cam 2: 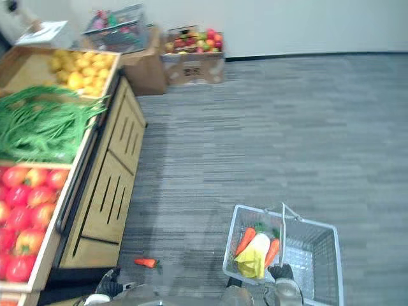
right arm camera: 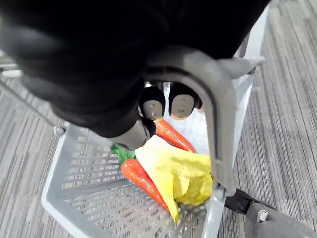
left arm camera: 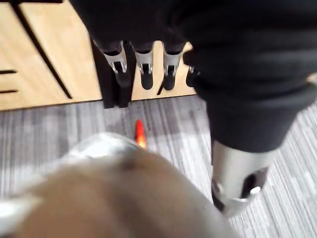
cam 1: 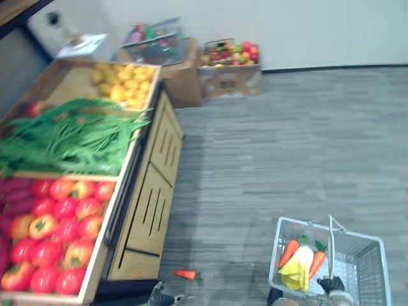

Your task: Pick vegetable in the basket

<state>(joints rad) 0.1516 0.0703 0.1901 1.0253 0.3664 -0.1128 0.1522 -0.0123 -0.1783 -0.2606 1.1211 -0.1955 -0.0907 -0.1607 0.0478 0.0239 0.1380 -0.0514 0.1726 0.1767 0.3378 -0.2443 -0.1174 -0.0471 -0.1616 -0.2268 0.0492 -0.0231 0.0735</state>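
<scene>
Carrying step: the right hand [cam 2: 280,272] has its fingers curled round the wire basket's [cam 1: 364,262] handle [right arm camera: 214,119]; two carrots [cam 1: 288,252] and a yellow leafy vegetable [cam 1: 296,271] lie inside. The left hand [left arm camera: 143,67] hangs empty and slack-fingered near a stray carrot [cam 1: 185,275] on the floor [cam 1: 287,146]. The next move probably calls for stooping to pinch it.

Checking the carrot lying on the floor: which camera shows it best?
The right eye view: the carrot lies whole on the floor by the stand, green top included. The left eye view shows it similarly; the left wrist view shows just its orange tip.

Overhead stereo, wrist close-ups, shared basket [cam 1: 362,262]
</scene>
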